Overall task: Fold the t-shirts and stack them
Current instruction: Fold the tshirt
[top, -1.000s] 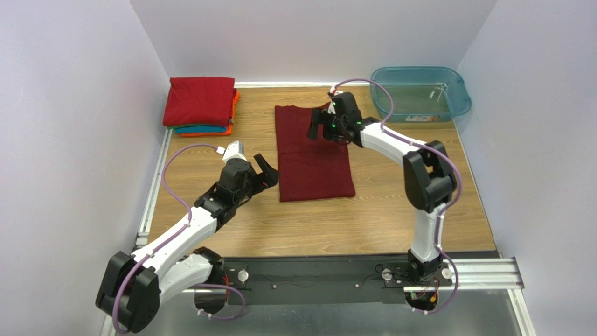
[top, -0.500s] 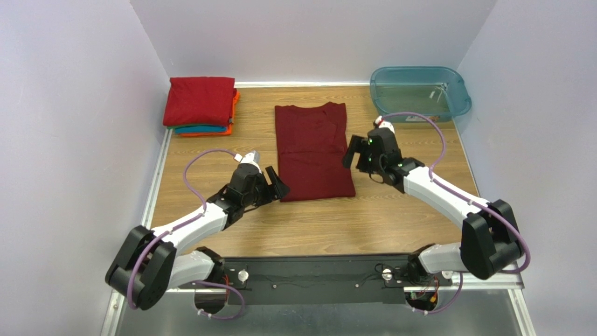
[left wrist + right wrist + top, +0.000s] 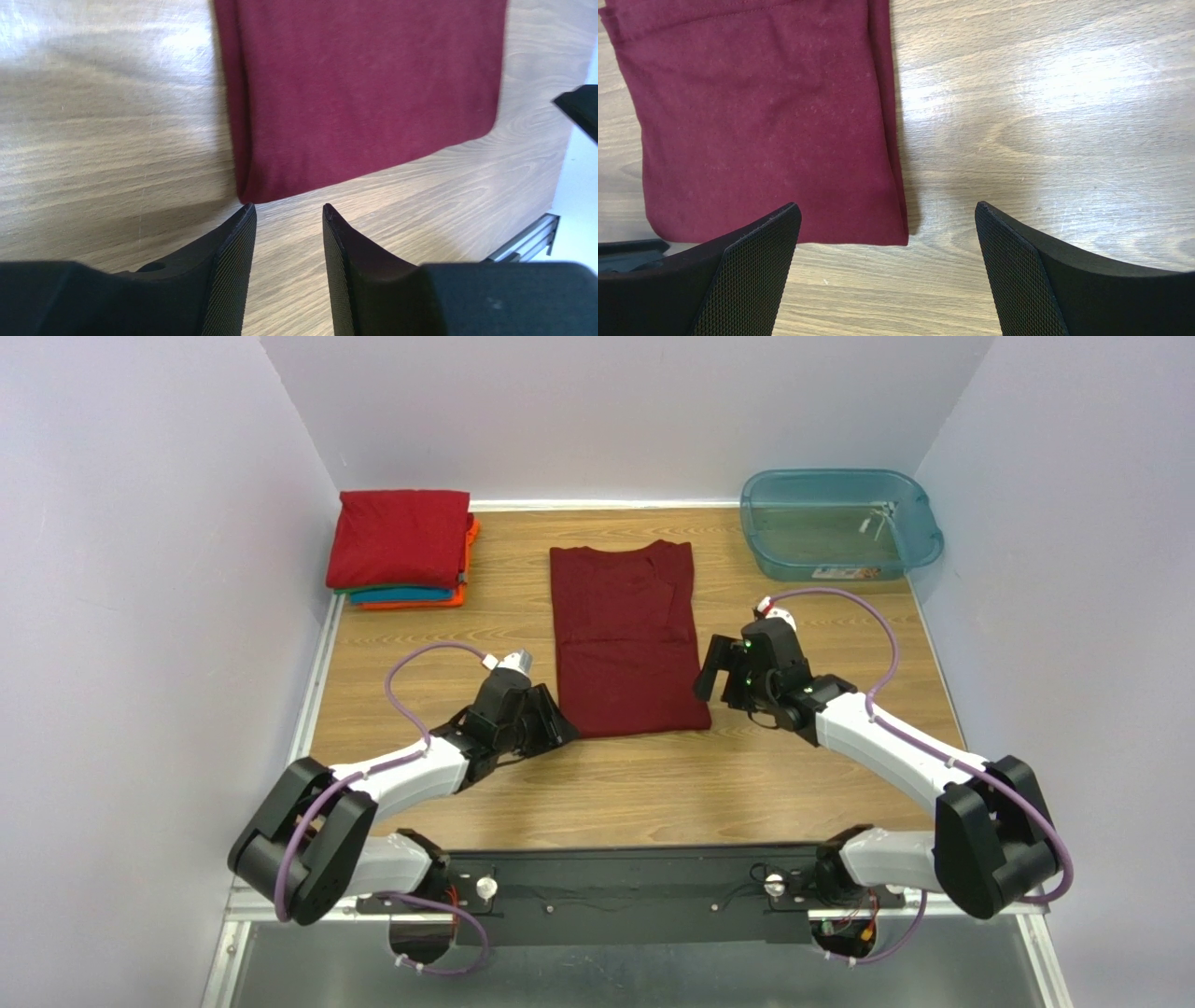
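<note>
You have a wooden tabletop [image 3: 631, 784] | middle: maroon shirt [image 3: 624, 637] lying flat | far-left corner: shirt stack [image 3: 403, 546] | far-right corner: tub [image 3: 839, 525]

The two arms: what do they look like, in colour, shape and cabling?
The left arm and the right arm have white links with black joints. A purple cable loops along each. The left end effector and the right end effector each have two black fingers, mesh-textured inside.
</note>
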`<action>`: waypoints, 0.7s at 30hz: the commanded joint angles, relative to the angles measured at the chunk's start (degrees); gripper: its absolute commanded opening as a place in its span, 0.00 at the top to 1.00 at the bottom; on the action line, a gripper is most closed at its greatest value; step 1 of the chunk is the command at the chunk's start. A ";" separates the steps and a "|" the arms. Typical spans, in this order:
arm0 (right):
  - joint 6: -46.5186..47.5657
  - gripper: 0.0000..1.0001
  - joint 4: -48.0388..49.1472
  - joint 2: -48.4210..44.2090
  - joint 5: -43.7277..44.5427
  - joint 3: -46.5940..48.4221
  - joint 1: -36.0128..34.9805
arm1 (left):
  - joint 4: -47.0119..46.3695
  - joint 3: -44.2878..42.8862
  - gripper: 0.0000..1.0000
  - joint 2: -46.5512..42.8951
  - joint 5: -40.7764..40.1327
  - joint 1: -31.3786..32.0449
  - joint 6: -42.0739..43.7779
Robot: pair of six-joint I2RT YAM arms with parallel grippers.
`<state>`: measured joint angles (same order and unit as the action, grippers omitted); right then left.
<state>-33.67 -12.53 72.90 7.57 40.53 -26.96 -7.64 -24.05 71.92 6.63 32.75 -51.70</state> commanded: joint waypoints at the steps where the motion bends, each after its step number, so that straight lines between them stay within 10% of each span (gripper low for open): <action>1: -0.52 0.00 -0.56 -1.01 -1.16 -1.07 0.15 | 0.78 -0.90 0.54 2.43 -2.06 0.21 0.37; 10: 0.18 0.00 -0.65 -0.66 -5.10 -1.77 0.15 | 1.49 -2.40 0.63 6.38 -4.00 0.12 0.37; 16: 0.62 0.00 -0.91 0.57 -10.73 -3.18 0.15 | 1.40 -3.72 0.99 9.29 -4.00 0.21 1.34; 21: 1.06 0.02 -1.35 2.33 -12.93 -3.97 0.15 | 1.40 -3.81 1.00 9.91 -3.73 0.21 1.87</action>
<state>-33.39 -12.73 73.73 -1.45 37.74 -26.96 -8.01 -27.75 80.58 4.56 32.75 -51.51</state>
